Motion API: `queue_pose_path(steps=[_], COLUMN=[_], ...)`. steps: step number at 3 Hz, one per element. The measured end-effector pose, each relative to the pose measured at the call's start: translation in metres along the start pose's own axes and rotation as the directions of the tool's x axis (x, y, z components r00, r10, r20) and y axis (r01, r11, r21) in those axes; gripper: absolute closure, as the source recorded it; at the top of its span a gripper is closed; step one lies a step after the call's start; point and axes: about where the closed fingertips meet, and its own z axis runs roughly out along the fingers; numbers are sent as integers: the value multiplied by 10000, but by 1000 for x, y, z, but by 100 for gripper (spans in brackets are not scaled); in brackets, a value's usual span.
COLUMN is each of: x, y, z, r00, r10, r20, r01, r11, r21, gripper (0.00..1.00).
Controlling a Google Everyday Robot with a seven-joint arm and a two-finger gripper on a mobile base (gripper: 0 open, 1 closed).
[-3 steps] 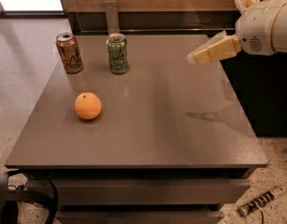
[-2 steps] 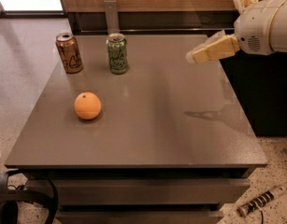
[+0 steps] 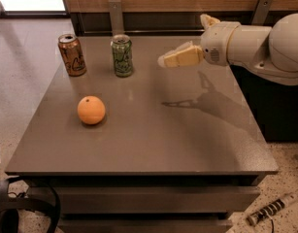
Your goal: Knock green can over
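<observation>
- Change observed: the gripper (image 3: 162,61) has travelled left across the back of the table (image 3: 187,144) since a second ago. It was over the right-hand portion then; it now hangs near mid-table, clear of the surface, at about the height of the can's upper half.
- The white arm (image 3: 255,45) reaches in from the right edge, and its shadow falls on the tabletop below and to the right of the gripper.
- Claw state: whether it is wide or narrow cannot be told from this view. It holds nothing.
- Task object: the green can (image 3: 122,56) stands upright near the back edge, left of centre, exactly where it stood before. It is not yet touched — a clear gap separates it from the gripper's tip.
- Judgement: the approach is under way and the knock itself is not done. Continuing leftward at this height should strike the can high on its right side, which favours tipping over sliding.
- Count — cans: two, the green can and an orange-brown can (image 3: 72,55) to its left, both upright and apart from each other.
- Count — fruit: one orange (image 3: 91,110), nearer the front left, well apart from the likely path.
</observation>
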Motion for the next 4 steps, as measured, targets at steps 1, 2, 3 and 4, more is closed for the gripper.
queue_pose_path(steps=[1, 2, 3, 4], x=[9, 19, 23, 28], y=[11, 30, 44, 60], z=[47, 104, 135, 159], r00=[9988, 9953, 9922, 9847], r10=[393, 808, 1058, 1465], r20=[285, 535, 659, 946], r01=[-378, -741, -934, -1245], r11=[9981, 9903, 9813, 9704], r21=[-489, -1172, -1682, -2070], gripper=[0, 0, 0, 0])
